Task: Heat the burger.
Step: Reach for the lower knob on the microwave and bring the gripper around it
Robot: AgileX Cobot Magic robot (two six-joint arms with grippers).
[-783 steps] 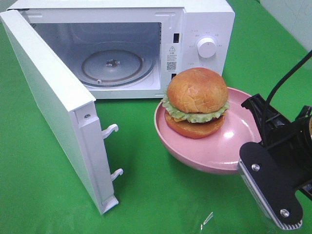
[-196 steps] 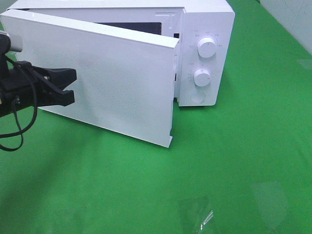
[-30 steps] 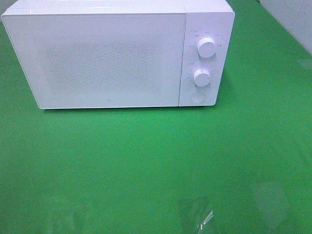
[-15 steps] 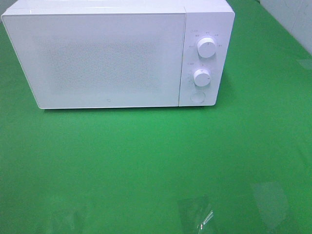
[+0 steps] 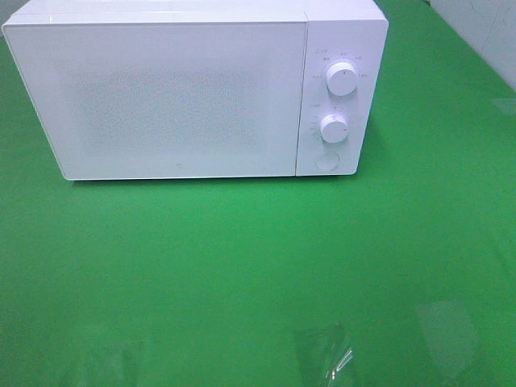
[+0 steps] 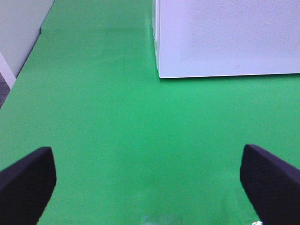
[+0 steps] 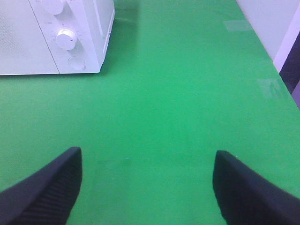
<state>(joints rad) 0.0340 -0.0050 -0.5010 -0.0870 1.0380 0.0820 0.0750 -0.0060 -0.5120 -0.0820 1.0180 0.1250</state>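
Left wrist view: my left gripper (image 6: 149, 187) is spread wide, fingers (image 6: 28, 183) on nothing, only bare green cloth (image 6: 117, 131) between them. My right gripper (image 7: 147, 185) is the same, wide apart and empty over the cloth. Both sit on the near side, well apart from the microwave (image 5: 193, 97), and neither arm shows in the high view. A few clear tape patches (image 5: 322, 351) lie on the near cloth.

Farther back, the microwave stands at far left-centre with its door (image 5: 161, 97) flush shut. The panel on its right carries an upper knob (image 5: 342, 79), a lower knob (image 5: 334, 127) and a round button (image 5: 326, 161).

The burger is not in view in any current picture. Nothing sits on the cloth, so I judge it is inside, behind the shut door, but the door front is too opaque to check.

Progress: loading and closing look done. What seems left is starting the heat, probably by turning a knob. I cannot tell from here whether either knob is already set or the oven is running. If a knob turn is wanted, my right gripper is the nearer one.

Versus earlier: about 26 s ago the door was swung wide open and the burger sat on a pink plate in front of the cavity, beside my right gripper. About 6 s ago my left gripper was against the half-closed door, with burger and plate already out of sight. Over the last second nothing has changed: door shut, arms out of the high view.
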